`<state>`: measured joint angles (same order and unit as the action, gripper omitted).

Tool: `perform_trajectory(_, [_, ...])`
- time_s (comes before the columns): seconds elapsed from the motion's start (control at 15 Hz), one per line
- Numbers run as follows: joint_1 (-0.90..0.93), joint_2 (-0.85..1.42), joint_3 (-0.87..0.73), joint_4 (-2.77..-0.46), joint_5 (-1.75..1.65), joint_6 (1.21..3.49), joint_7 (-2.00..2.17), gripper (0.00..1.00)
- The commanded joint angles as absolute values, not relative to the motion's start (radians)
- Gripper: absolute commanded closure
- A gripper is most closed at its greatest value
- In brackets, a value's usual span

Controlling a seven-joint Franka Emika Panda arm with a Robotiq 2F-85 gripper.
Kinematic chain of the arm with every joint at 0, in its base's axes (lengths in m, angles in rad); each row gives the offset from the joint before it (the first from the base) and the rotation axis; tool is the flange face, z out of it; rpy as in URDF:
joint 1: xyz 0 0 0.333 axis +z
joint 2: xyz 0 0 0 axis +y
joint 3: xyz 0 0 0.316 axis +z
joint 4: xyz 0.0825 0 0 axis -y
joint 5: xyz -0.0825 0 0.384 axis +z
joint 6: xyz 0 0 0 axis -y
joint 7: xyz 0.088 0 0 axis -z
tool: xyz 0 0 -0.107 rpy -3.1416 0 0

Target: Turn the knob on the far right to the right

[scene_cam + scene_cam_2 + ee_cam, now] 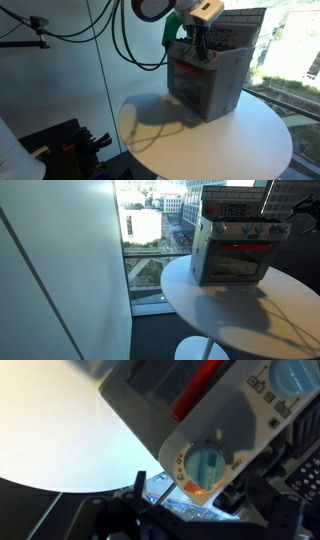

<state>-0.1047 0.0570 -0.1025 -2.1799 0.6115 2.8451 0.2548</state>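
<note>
There is one toy oven (208, 78), and it stands on one round white worktop (250, 140); both show in both exterior views. The oven's control strip runs along the top of its front. In my wrist view I count two blue knobs on that strip: the knob (205, 465) at the end of the row, ringed in orange, and a second knob (295, 375) further along, cut off by the frame's edge. In an exterior view the row (240, 228) is too small for me to count.

I have one arm and one pincer (196, 48). It hangs at the oven's upper front edge, against the control strip. In the wrist view my pincer (205, 490) is spread wide, with one dark finger (137, 490) on one side of the end knob and the other across from it. The knob sits between them. I cannot tell whether either finger touches it, and I hold nothing.
</note>
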Motion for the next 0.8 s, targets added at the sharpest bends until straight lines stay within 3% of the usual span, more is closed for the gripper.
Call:
perform_trajectory(0.0, [-0.11,-0.015,-0.106,-2.215,0.523,2.74,0.244,0.0])
perform_trajectory(0.73, [-0.121,-0.148,-0.116,-2.184,0.246,2.321,0.262,0.0])
